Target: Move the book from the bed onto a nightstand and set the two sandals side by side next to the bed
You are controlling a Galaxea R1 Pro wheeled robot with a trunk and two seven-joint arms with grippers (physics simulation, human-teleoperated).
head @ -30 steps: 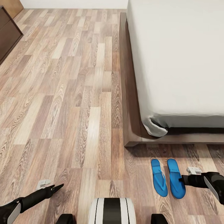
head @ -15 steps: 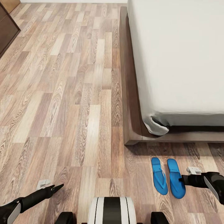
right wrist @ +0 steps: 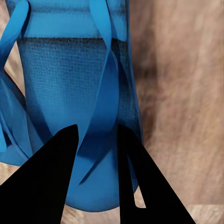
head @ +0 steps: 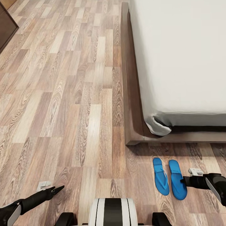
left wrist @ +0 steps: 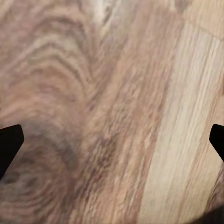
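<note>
Both blue sandals lie flat on the wood-plank floor (head: 62,103), side by side just off the foot corner of the bed (head: 131,94), heels toward its dark frame. The left sandal (head: 160,177) sits beside the right sandal (head: 176,180), nearly parallel and very close together.

The right gripper (head: 185,182) is at the right sandal's outer edge, away from the bed. In the wrist view its two dark fingers (right wrist: 51,182) frame a slim strap of that sandal (right wrist: 79,93), with a gap between them; whether they actually pinch the strap is hard to tell.

The left gripper (head: 59,189) hovers over bare floor, well away from the bed's corner, its fingertips (left wrist: 9,144) spread wide apart.
</note>
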